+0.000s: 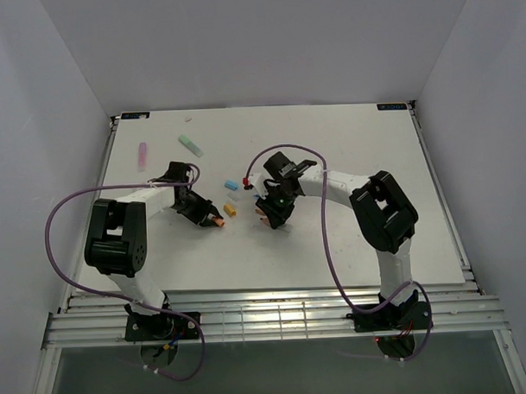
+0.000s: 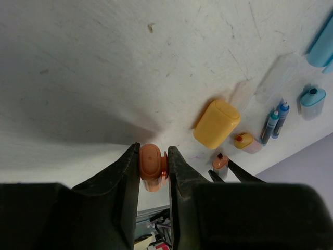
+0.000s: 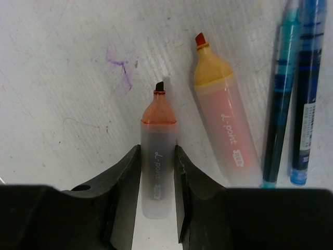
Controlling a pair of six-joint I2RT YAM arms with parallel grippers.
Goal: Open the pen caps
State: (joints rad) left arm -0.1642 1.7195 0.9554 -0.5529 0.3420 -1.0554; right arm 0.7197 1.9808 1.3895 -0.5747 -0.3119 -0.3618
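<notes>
While the white tabletop [image 1: 248,258] lies flat below, my right gripper [image 3: 157,151] clamps narrowly on a stubby translucent orange highlighter body [image 3: 157,172], tip toward twelve o'clock, anchoring it; my left gripper [image 2: 153,152] pinches the small orange plastic cap [image 2: 151,162], evidently off.

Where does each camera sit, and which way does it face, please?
Top external: above and behind the robot, looking down on the table; left arm and right arm show.
Left wrist: looks down along the left gripper, shut on the orange cap.
Right wrist: looks down along the right gripper, shut on the uncapped orange highlighter.
Both wrist views share the two blue pens.
</notes>
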